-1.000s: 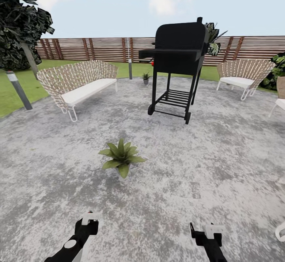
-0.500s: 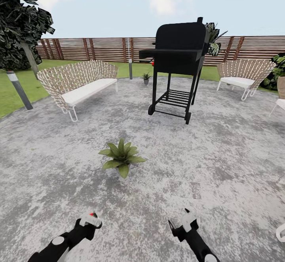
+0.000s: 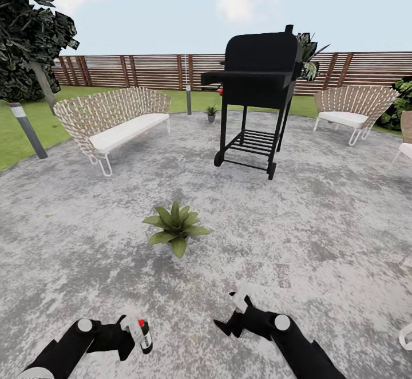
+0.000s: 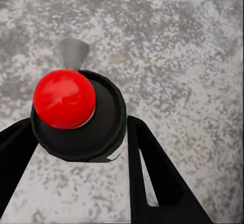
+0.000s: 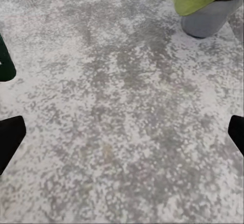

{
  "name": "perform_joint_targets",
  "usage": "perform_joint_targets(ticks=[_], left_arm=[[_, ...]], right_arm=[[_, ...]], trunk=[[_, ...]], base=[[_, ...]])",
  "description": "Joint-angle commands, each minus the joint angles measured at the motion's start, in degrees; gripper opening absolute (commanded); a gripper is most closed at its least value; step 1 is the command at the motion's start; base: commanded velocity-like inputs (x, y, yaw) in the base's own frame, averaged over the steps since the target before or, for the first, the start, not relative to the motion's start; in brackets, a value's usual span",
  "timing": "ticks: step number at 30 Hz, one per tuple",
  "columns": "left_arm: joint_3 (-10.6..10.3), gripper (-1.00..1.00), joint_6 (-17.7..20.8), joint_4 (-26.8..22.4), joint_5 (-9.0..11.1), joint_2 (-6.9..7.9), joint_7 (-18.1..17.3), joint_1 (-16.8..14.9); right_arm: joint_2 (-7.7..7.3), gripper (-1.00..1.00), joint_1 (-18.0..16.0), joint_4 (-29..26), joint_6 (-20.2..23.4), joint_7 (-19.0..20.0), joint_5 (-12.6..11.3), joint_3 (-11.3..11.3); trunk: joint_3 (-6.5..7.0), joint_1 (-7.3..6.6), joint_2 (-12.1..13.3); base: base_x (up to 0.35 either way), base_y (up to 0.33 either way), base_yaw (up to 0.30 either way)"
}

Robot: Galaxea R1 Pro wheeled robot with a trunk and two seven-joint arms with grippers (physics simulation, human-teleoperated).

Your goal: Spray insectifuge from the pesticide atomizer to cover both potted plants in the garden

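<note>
Pesticide atomizer (image 3: 143, 333) is pinched in left claw (image 3: 133, 335), lower left; right claw (image 3: 230, 317) spread, empty. Spraying pending: nozzle to be aimed at broad-leaved potted plant (image 3: 175, 227), centre frame.

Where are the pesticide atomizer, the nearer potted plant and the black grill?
pesticide atomizer (image 4: 64, 98), left wrist view, on its red top.
nearer potted plant (image 3: 175, 226), head view, on its leaves.
black grill (image 3: 260, 68), head view, on its closed hood.

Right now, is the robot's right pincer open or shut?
Open. The right pincer holds nothing; its wrist view shows its two dark fingertips far apart over bare stone patio.
</note>
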Motion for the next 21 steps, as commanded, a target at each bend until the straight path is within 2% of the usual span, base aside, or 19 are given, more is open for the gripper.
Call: perform_joint_targets(ticks=[1,3,8,9,12,15,18,19,21], left_arm=[[0.0,-1.00,-0.4,-0.4,-1.2,-0.01,-0.9,0.0],[0.0,-1.00,-0.1,-1.4,-3.8,-0.16,-4.1,0.0],[-0.1,-1.00,-0.1,-2.1,-6.9,-0.44,-6.3,0.0],[-0.1,-1.00,-0.1,-2.2,-8.7,-0.49,-6.6,0.1],[-0.1,-1.00,-0.2,-2.2,-9.8,-0.53,-6.7,0.1],[-0.2,-1.00,-0.3,-2.1,-10.3,-0.60,-6.8,0.1],[-1.8,-1.00,-0.3,-2.1,-10.8,-0.67,-6.9,0.1],[-2.8,-1.00,-0.3,-2.1,-10.9,-0.69,-6.8,0.1],[-4.6,-1.00,-0.3,-2.2,-11.0,-0.73,-6.8,0.0]], right_arm=[[0.24,1.00,-0.2,-0.1,-0.1,0.7,1.0,0.1],[1.37,1.00,-0.8,-0.2,0.7,2.5,2.9,0.1],[2.66,1.00,-1.1,-0.2,1.0,3.3,4.9,0.1],[2.96,1.00,-1.1,-0.2,1.1,3.4,5.1,0.2],[3.06,1.00,-1.1,-0.2,1.2,3.9,5.2,0.4],[3.09,1.00,-1.1,-0.2,1.3,6.1,5.8,2.4],[3.10,1.00,-1.2,-0.2,1.3,7.9,6.9,4.4],[3.14,-1.00,-1.2,-0.2,1.3,8.3,7.3,4.8],[3.17,-1.00,-1.2,-0.2,1.3,8.7,7.9,5.2]], trunk=[[-0.05,-0.01,0.0],[-0.05,-0.01,0.0],[-0.05,-0.01,0.0],[-0.05,-0.01,0.0],[-0.05,-0.01,0.0],[-0.05,-0.01,0.0],[-0.05,-0.01,0.0],[-0.05,-0.01,0.0],[-0.05,-0.01,0.0]], base=[[0.000,0.000,0.000],[0.000,0.000,0.000],[0.000,0.000,0.000],[0.000,0.000,0.000],[0.000,0.000,0.000],[0.000,0.000,0.000],[0.000,0.000,0.000],[0.000,0.000,0.000],[0.000,0.000,0.000]])
